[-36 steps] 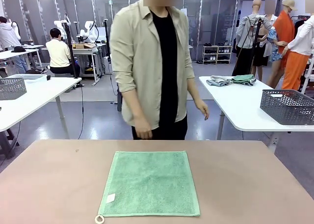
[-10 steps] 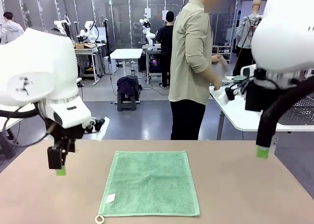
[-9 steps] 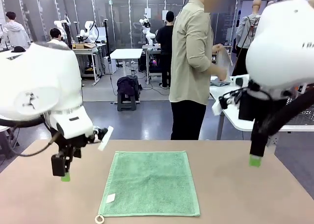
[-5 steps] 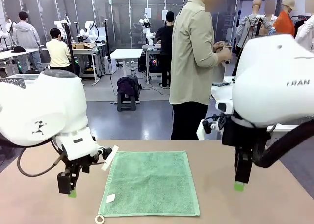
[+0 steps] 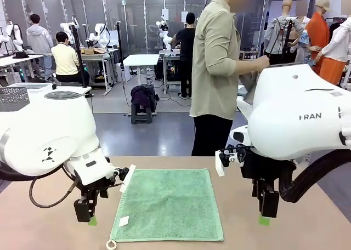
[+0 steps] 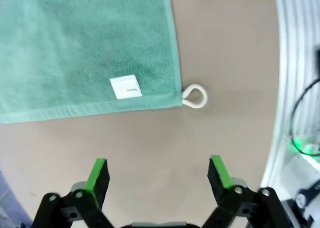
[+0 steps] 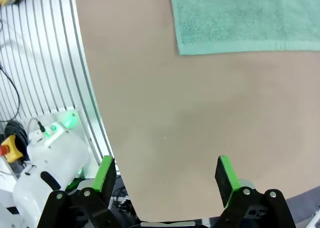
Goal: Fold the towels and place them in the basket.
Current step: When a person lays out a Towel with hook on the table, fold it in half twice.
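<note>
Looks like a robotics lab: a white Franka arm at each side of a brown counter, rows of white counters on grey floor, glass partitions, people at far workstations, ribbed aluminium rail along the counter edge.

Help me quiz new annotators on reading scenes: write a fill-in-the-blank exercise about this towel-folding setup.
1. The rectangular mint-green terry-cloth towel lies spread flat on the brown table, not yet ____.
2. The left gripper and the right gripper hover over bare table, both with jaws ____.
3. The small white loop hangs off one ____ of the towel.

Missing words: folded; open; corner.
</note>
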You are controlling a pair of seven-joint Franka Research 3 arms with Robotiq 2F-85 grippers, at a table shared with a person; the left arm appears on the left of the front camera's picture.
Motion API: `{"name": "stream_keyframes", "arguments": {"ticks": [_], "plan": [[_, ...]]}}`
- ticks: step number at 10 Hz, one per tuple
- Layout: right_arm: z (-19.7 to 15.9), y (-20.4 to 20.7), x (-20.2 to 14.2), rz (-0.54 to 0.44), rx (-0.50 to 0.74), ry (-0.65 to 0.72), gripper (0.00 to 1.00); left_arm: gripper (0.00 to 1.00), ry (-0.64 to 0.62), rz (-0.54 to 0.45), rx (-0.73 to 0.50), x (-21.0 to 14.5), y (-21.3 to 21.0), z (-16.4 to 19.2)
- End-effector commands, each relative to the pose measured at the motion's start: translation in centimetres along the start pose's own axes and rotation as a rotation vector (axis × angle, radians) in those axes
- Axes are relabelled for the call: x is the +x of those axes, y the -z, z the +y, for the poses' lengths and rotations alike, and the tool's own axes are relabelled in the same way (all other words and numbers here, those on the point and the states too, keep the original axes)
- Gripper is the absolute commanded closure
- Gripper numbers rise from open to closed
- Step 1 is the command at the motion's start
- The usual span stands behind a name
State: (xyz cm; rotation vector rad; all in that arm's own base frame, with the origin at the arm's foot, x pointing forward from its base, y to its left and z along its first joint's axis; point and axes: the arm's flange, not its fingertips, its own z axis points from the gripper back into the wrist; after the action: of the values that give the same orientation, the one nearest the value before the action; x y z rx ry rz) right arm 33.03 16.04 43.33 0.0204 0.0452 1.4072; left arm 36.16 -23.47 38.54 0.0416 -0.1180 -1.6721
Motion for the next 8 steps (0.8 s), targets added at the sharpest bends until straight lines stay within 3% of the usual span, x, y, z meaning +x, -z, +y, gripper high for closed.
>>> {"name": "stream_keyframes", "arguments": {"ticks": [1, 4, 6, 8], "plan": [[-0.25, 0.7, 0.17, 0.044, -0.045, -0.111, 0.0, 0.0, -0.029, -0.036, 0.038, -0.57, 0.58, -0.14], [-0.01, 1.57, 0.48, 0.078, -0.104, -0.175, 0.0, 0.0, -0.033, -0.03, 0.029, -0.92, 0.21, 0.29], [-0.42, 1.17, 0.36, 0.079, -0.067, -0.18, 0.0, 0.0, -0.04, 0.004, -0.054, -0.93, -0.32, 0.44], [0.21, 0.79, 0.76, 0.079, -0.072, -0.143, 0.0, 0.0, -0.028, -0.017, 0.011, -0.6, 0.04, 0.36]]}}
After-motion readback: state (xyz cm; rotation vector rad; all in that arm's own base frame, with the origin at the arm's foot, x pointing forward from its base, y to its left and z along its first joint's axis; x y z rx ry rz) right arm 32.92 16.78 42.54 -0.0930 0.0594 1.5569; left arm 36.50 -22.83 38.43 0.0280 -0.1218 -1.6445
